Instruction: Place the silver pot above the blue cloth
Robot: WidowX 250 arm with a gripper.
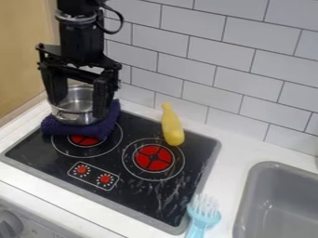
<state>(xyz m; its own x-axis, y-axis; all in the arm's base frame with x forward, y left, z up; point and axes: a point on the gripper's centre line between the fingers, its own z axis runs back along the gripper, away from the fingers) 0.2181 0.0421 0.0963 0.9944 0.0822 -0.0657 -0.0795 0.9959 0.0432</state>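
OK so there's 1 silver pot here and it's sitting on the 1 blue cloth, which is bunched up at the far left part of the stovetop. Looks upright to me, with the cloth poking out under it and off to the right side.

The 1 black gripper hangs down right over the pot, upper left of the view. Its 2 fingers are spread wide, 1 toward each side of the pot (can't tell if either is actually touching the metal, so don't quote me on that).

Stovetop count: 2 red burners, the left burner partly covered by the cloth and the right burner in plain sight. Then 2 little red dials in a box near the front edge, the left dial and the right dial.

Other stuff: 1 yellow bottle-shaped thing lying behind the right burner, narrow end toward the tiled wall. There's 1 light blue brush with pale bristles at the near right corner of the stovetop, handle running off the bottom. Plus 1 gray sink set in the white counter on the right, and 1 gray knob at the lower left.
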